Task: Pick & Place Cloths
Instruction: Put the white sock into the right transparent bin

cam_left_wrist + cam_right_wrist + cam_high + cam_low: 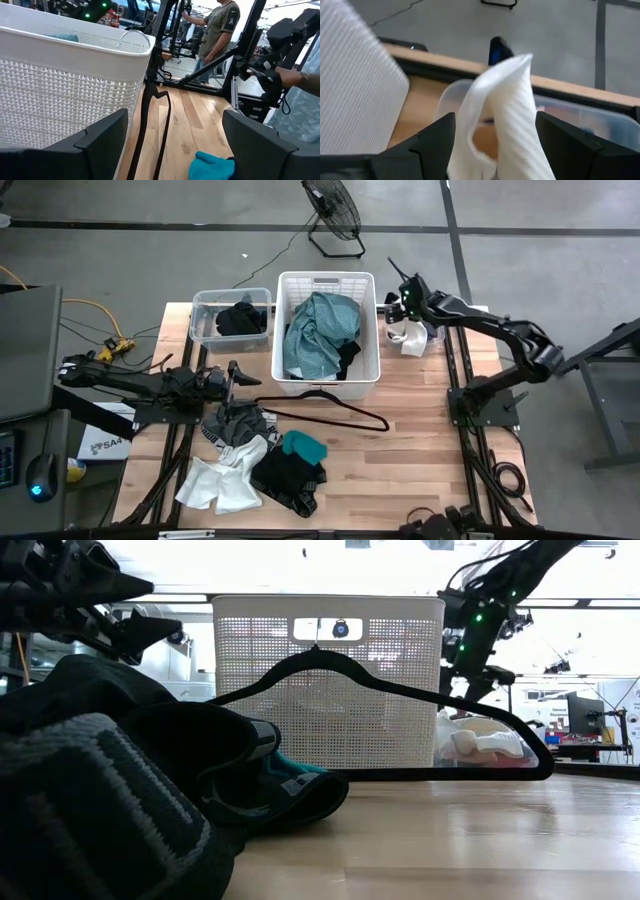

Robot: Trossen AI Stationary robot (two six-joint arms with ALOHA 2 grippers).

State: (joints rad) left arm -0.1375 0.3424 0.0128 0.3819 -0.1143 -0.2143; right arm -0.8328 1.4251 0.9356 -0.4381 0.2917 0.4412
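A white basket (pixel 365 330) stands mid-table and holds a large teal-green cloth (pixel 320 330). Near the table's near edge lie grey-black (pixel 235 425), white (pixel 225 480) and black (pixel 290 475) cloths and a small bright teal piece (pixel 303 445) (pixel 212 166). My left gripper (pixel 240 375) (pixel 175 120) hovers open beside the basket's near left corner. My right gripper (pixel 405 315) (pixel 495 120) is to the right of the basket, above a clear bin (pixel 600 120), part open around a white cloth (pixel 505 100). My right gripper has its two fingers apart on either side of the white ribbed cloth (pixel 490 150); they come from above and point down. The cloth runs on past the fingertips and rests in the clear bin.
A thin black wire hanger (pixel 320 402) (pixel 150 115) lies against the basket's near side. A second clear bin (pixel 200 305) left of the basket holds a black cloth (pixel 242 320). A fan (pixel 335 215) stands on the floor beyond the table. A person (pixel 215 30) stands in the room behind.
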